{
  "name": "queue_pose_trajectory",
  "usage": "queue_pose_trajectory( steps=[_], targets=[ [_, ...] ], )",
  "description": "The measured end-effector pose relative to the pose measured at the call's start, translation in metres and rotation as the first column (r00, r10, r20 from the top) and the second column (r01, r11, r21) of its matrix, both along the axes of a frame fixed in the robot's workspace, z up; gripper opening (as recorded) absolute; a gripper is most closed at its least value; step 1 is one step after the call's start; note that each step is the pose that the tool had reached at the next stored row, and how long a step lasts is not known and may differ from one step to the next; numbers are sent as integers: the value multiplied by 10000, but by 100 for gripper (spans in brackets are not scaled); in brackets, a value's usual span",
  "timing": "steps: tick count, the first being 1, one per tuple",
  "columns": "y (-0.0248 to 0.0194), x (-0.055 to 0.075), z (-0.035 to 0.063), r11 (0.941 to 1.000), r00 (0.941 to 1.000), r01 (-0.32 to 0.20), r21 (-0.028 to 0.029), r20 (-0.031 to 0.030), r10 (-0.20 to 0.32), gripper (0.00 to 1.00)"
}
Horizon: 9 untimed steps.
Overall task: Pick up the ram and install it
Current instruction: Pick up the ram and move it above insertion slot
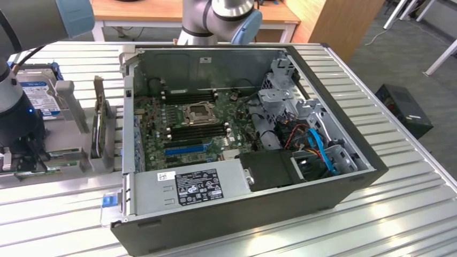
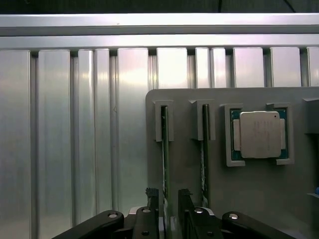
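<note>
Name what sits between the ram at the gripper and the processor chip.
Wrist view: a second ram stick, edge-on in its own holder slot, lies between the ram and the processor chip.

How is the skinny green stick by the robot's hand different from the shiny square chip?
The ram stick stands on edge in a narrow slot; the square chip lies flat in its pocket. The ram stick looks long, thin and green; the square chip is broad and silver. The open hand straddles the ram stick, not the square chip. Both sit in the grey holder.
</note>
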<state>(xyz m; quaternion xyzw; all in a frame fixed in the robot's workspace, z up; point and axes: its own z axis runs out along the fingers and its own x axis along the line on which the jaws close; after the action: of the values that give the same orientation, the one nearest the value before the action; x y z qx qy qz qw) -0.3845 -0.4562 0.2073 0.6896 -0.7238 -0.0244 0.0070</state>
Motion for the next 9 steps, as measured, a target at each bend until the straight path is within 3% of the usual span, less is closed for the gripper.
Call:
queue_pose_trajectory(
  steps=[9],
  targets=[
    [0, 0, -31, 10000, 10000, 0, -1, -1, 0, 30]
  ],
)
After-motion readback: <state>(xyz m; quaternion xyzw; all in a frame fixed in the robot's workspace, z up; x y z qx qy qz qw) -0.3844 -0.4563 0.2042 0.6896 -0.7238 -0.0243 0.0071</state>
